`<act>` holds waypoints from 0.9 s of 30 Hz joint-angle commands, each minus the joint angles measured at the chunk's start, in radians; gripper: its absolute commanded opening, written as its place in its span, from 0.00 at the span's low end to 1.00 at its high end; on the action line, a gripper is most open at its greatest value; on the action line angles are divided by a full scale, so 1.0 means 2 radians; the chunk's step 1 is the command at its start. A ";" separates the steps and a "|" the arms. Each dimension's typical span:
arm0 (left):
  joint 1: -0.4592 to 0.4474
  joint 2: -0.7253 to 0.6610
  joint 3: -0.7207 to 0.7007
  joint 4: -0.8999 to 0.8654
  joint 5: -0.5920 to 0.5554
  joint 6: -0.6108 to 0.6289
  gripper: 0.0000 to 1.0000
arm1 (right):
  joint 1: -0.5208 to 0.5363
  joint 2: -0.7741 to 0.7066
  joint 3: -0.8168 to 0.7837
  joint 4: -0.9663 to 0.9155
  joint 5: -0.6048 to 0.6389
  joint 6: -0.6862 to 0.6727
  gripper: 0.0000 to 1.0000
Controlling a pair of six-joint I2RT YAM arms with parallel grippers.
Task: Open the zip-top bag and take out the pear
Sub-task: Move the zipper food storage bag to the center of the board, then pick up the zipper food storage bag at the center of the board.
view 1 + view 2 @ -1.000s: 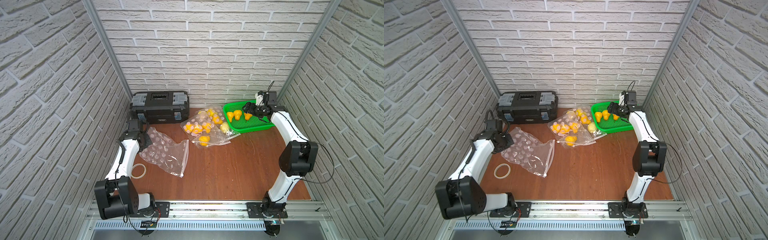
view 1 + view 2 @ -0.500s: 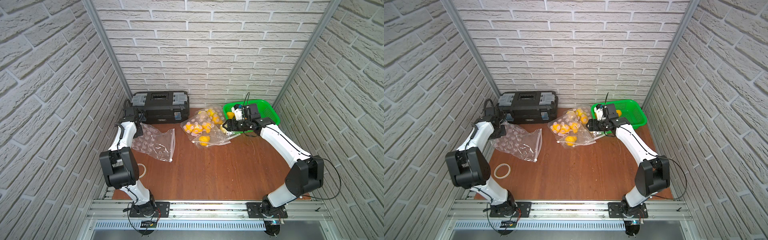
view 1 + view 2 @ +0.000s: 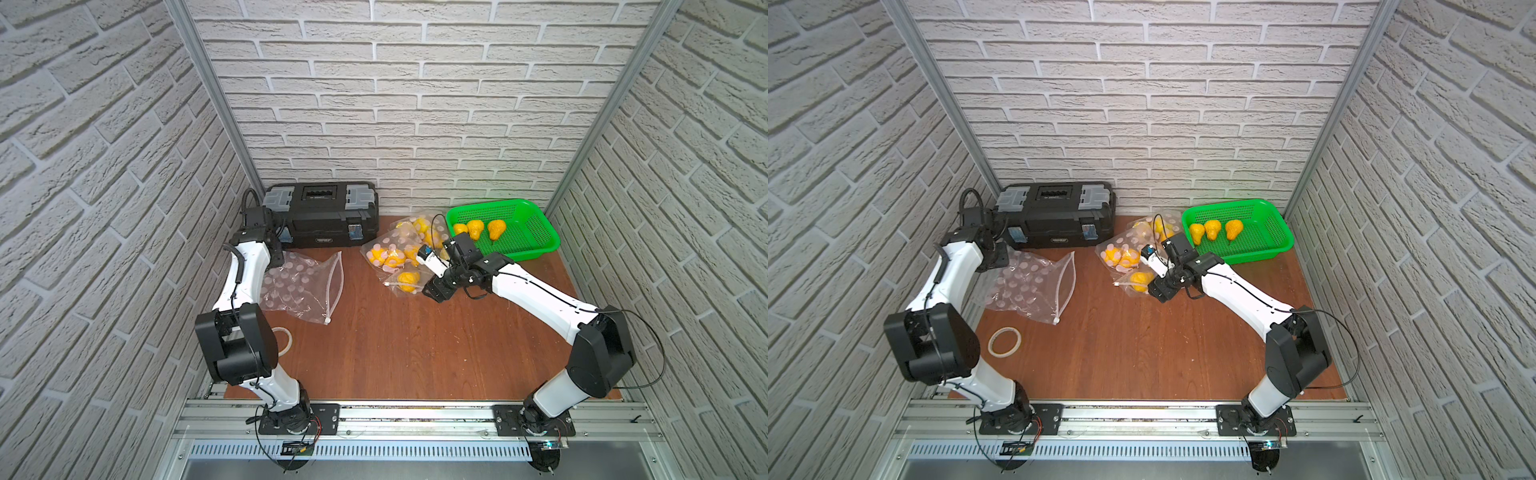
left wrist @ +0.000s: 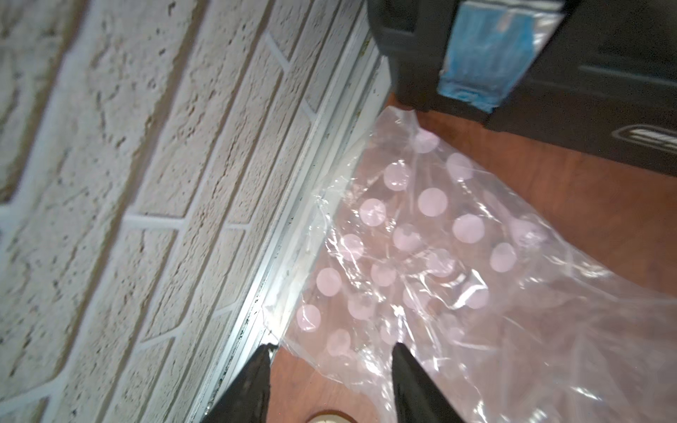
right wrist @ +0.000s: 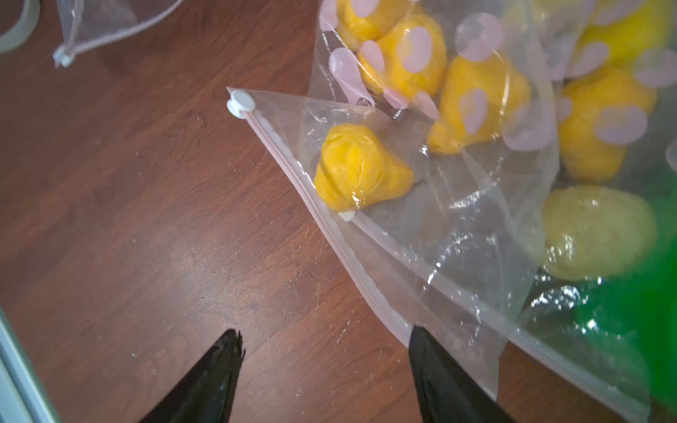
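A clear zip-top bag (image 5: pixel 421 227) lies at the front of a pile of bags, with one yellow pear (image 5: pixel 361 168) inside, also seen in a top view as the pear (image 3: pixel 407 281). Its white slider (image 5: pixel 240 103) sits at the corner of the pink zip strip. My right gripper (image 5: pixel 325 331) is open just in front of that strip, one finger beside its edge and bare table between the jaws; in a top view the right gripper (image 3: pixel 434 291) is low over the table. My left gripper (image 4: pixel 333 348) is open at the left wall, over a corner of an empty polka-dot bag (image 4: pixel 439 256).
A green basket (image 3: pixel 536 232) at the back right holds three pears. More polka-dot bags of pears (image 3: pixel 390 255) lie behind the clear bag. A black toolbox (image 3: pixel 324 216) stands at the back wall. A tape roll (image 3: pixel 1004 341) lies front left.
The left gripper carried the empty bag towards the back left wall and opened, letting it go. The right arm swung from the basket down to the front of the bag pile.
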State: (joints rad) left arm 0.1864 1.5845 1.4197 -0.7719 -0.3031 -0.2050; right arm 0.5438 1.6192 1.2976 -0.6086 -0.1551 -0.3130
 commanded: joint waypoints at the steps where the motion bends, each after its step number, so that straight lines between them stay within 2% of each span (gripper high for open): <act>1: -0.016 -0.040 -0.028 0.013 0.076 -0.025 0.55 | 0.018 0.017 -0.001 0.049 0.006 -0.139 0.75; 5: -0.036 -0.083 -0.084 0.057 0.155 -0.065 0.55 | 0.022 0.068 0.033 0.054 0.019 -0.202 0.74; 8: -0.053 -0.107 -0.128 0.086 0.190 -0.091 0.55 | 0.022 0.106 0.057 0.049 0.048 -0.231 0.74; 13: -0.080 -0.132 -0.198 0.126 0.214 -0.124 0.55 | 0.021 0.141 0.066 0.067 0.096 -0.253 0.68; 15: -0.090 -0.136 -0.218 0.136 0.217 -0.128 0.55 | 0.021 0.143 0.067 0.071 0.098 -0.253 0.57; 17: -0.098 -0.138 -0.233 0.142 0.219 -0.134 0.55 | 0.021 0.141 0.071 0.062 0.087 -0.253 0.39; 20: -0.111 -0.143 -0.244 0.150 0.218 -0.136 0.55 | 0.021 0.134 0.076 0.051 0.080 -0.249 0.18; 23: -0.119 -0.152 -0.249 0.158 0.219 -0.133 0.55 | 0.022 0.125 0.088 0.032 0.078 -0.247 0.06; 27: -0.122 -0.168 -0.241 0.166 0.224 -0.127 0.54 | 0.023 0.106 0.108 0.015 0.077 -0.250 0.03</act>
State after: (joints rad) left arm -0.0525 1.2854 0.9295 -0.4969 0.1284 -0.4652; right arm 0.5854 1.9079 1.4715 -0.5526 0.0074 -0.8024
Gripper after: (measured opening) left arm 0.542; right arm 0.055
